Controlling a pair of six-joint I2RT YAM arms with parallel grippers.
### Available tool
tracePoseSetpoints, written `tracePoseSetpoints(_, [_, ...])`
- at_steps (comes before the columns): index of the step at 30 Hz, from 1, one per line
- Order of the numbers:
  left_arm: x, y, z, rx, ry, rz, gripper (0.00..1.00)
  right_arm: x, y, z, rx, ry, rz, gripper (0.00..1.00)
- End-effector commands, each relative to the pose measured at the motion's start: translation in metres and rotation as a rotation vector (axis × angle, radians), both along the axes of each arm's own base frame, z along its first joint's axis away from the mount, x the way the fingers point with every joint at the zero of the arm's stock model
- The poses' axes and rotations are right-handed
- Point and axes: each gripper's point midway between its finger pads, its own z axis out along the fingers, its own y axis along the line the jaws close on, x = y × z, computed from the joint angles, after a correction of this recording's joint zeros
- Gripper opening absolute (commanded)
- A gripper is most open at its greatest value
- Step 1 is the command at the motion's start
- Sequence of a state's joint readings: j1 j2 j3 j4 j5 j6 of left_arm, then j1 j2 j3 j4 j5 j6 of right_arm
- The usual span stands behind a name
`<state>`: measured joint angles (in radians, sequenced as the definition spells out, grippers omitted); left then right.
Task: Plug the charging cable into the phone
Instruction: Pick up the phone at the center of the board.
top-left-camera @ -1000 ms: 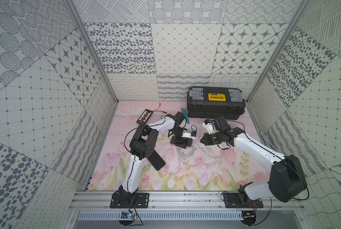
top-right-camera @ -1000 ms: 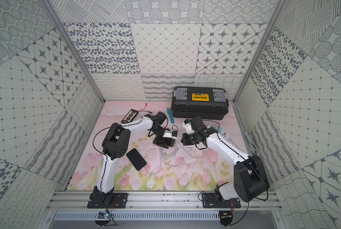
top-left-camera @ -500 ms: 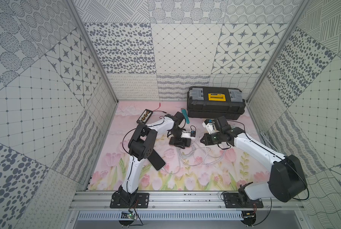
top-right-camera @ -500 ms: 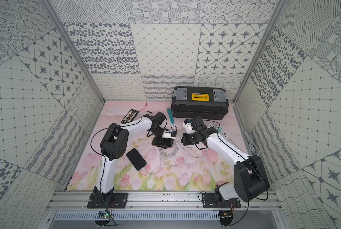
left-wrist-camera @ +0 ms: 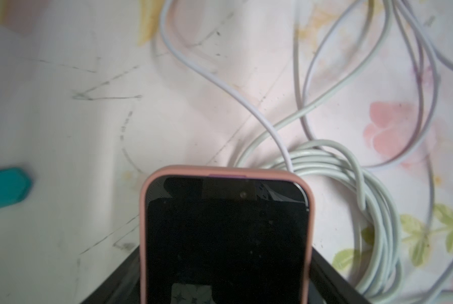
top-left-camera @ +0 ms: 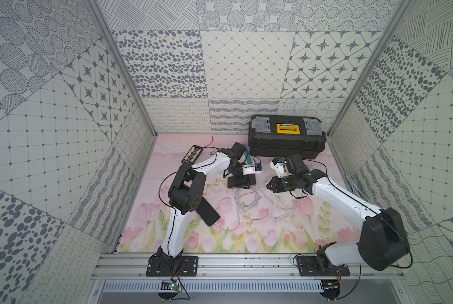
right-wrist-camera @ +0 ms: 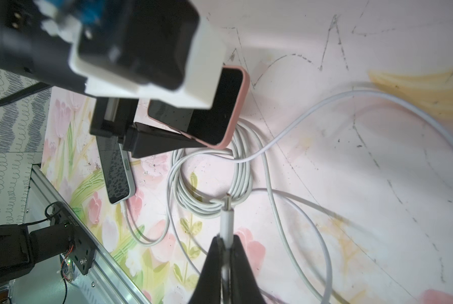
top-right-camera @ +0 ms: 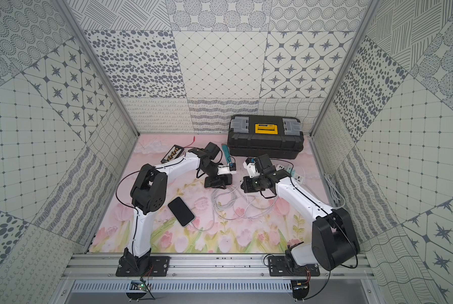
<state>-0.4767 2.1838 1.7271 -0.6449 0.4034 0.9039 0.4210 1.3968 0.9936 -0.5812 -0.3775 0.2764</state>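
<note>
**Pink-cased phone** (left-wrist-camera: 226,237): held over mid-worktop, nearer the far edge. It is clamped across its width by the left gripper (top-left-camera: 242,181), with its free short end towards the right gripper (right-wrist-camera: 226,240).

**Right gripper:** pinched tight on the cable plug (right-wrist-camera: 227,210). The phone lies near and ahead of the tip, which seems off the phone's long axis.

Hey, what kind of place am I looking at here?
Most likely a robot test cell in a lab, not a home. Patterned panels wall in a small booth, a left arm and a right arm are bolted to an aluminium rail, and a printed floral mat covers the work surface.
</note>
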Motion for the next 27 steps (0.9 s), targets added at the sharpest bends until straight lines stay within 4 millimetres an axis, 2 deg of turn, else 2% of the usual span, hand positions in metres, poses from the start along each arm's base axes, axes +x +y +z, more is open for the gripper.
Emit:
tracePoseSetpoints(1, [0.061, -0.001, 0.066, -0.225, -0.067, 0.414, 0.0, 0.001, -0.003, 0.008, 0.021, -0.051, 0.002, 0.0])
tracePoseSetpoints(5, [0.08, 0.02, 0.107, -0.344, 0.02, 0.749, 0.0, 0.002, -0.007, 0.017, 0.05, -0.085, -0.018, 0.0])
tracePoseSetpoints(7, [0.084, 0.041, 0.122, -0.351, 0.15, 1.024, 0.0, 0.001, -0.006, 0.023, 0.07, -0.109, -0.016, 0.0])
tracePoseSetpoints(8, [0.067, 0.047, 0.122, -0.312, 0.303, 1.129, 0.0, 0.0, -0.004, 0.027, 0.098, -0.125, -0.01, 0.0])
tracePoseSetpoints(10, [0.044, 0.048, 0.128, -0.343, 0.496, 1.272, 0.0, -0.003, 0.003, 0.031, 0.16, -0.138, -0.001, 0.0])
tracePoseSetpoints(13, [0.01, 0.055, 0.126, -0.537, 0.694, 1.482, 0.0, -0.012, 0.013, 0.033, 0.229, -0.162, 0.012, 0.0])
tracePoseSetpoints(16, [-0.026, 0.092, 0.096, -0.707, 0.866, 1.848, 0.0, -0.03, 0.034, 0.038, 0.286, -0.209, 0.081, 0.0])
tracePoseSetpoints(18, [-0.045, 0.101, 0.079, -0.727, 0.953, 1.965, 0.0, -0.049, 0.051, 0.034, 0.289, -0.23, 0.164, 0.0])
tracePoseSetpoints(20, [-0.065, 0.108, 0.062, -0.627, 1.01, 2.075, 0.0, -0.066, 0.065, 0.024, 0.246, -0.251, 0.234, 0.0])
tracePoseSetpoints(21, [-0.07, 0.11, 0.061, -0.58, 1.015, 2.1, 0.0, -0.072, 0.069, 0.019, 0.233, -0.257, 0.258, 0.0])
tracePoseSetpoints(23, [-0.09, 0.128, 0.055, -0.42, 0.972, 2.218, 0.0, -0.083, 0.077, 0.01, 0.222, -0.253, 0.293, 0.0])
tracePoseSetpoints(27, [-0.1, 0.149, 0.055, -0.351, 0.88, 2.338, 0.0, -0.104, 0.093, 0.005, 0.267, -0.235, 0.327, 0.0])
